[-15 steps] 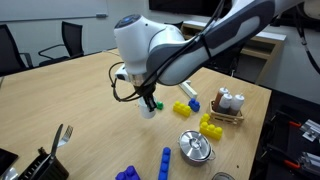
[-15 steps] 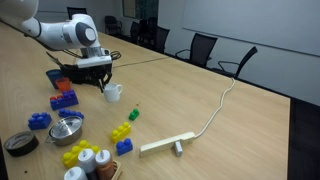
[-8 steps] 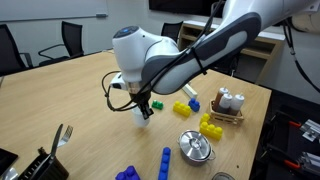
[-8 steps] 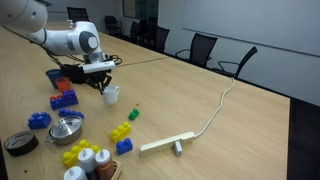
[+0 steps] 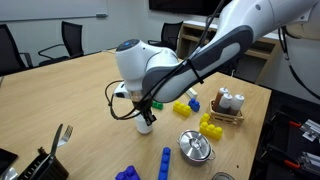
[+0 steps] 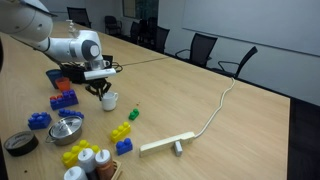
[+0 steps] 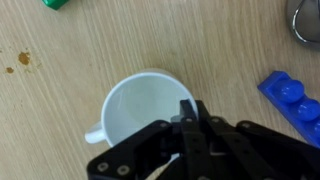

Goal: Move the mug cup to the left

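Note:
The white mug (image 7: 140,115) is empty and stands upright, its handle pointing left in the wrist view. It is at or just above the wooden table; I cannot tell which. It shows in both exterior views (image 5: 146,126) (image 6: 109,100). My gripper (image 7: 192,108) is shut on the mug's rim, one finger inside and one outside. It comes down on the mug from above in both exterior views (image 5: 148,110) (image 6: 105,90).
A blue brick (image 7: 295,95) and a steel pot (image 7: 305,20) lie close to the mug. Yellow bricks (image 5: 185,108), a pot (image 5: 196,147) and a tray of bottles (image 5: 228,104) stand nearby. A green block (image 6: 132,114), power strip (image 6: 165,146) and blue bricks (image 6: 64,100) lie around.
My gripper has lowered the mug a short way toward the table. It has stayed shut on the rim.

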`<state>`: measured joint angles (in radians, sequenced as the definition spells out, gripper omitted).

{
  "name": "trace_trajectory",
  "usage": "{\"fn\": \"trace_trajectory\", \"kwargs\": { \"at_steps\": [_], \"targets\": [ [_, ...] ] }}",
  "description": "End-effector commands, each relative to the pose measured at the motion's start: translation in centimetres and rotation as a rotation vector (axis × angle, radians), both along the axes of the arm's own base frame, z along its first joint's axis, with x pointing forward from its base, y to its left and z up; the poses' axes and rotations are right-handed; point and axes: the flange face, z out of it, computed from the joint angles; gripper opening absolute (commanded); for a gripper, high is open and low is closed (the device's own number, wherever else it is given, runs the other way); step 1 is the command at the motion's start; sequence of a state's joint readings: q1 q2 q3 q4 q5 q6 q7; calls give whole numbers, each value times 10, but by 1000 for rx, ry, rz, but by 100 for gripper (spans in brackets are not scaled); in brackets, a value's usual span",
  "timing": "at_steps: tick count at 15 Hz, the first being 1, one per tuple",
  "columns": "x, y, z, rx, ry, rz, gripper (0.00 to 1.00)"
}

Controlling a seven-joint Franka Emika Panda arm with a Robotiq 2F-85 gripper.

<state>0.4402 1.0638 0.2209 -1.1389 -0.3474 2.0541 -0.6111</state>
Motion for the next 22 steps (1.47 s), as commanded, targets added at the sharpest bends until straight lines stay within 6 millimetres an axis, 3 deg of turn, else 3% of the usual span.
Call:
{"fn": "trace_trajectory", "kwargs": {
  "at_steps": [1, 2, 3, 5, 8, 13, 15, 16, 17, 18, 22],
  "targets": [
    [6, -1, 7, 16, 14, 12, 2],
    [6, -2, 8, 14, 15, 11, 2],
    [7, -3, 10, 15, 26, 1, 31],
    [9, -6, 15, 15, 27, -11, 37],
    [14, -10, 24, 24, 25, -28, 59],
    [17, -17, 73, -8, -8, -99, 94],
    [14, -20, 101, -13, -2, -152, 100],
    [23, -14, 85, 0, -29, -110, 100],
    [23, -13, 96, 0, -34, -115, 97],
    [22, -13, 96, -1, -34, -114, 100],
    [21, -14, 78, -6, -19, -113, 100]
  ]
}}
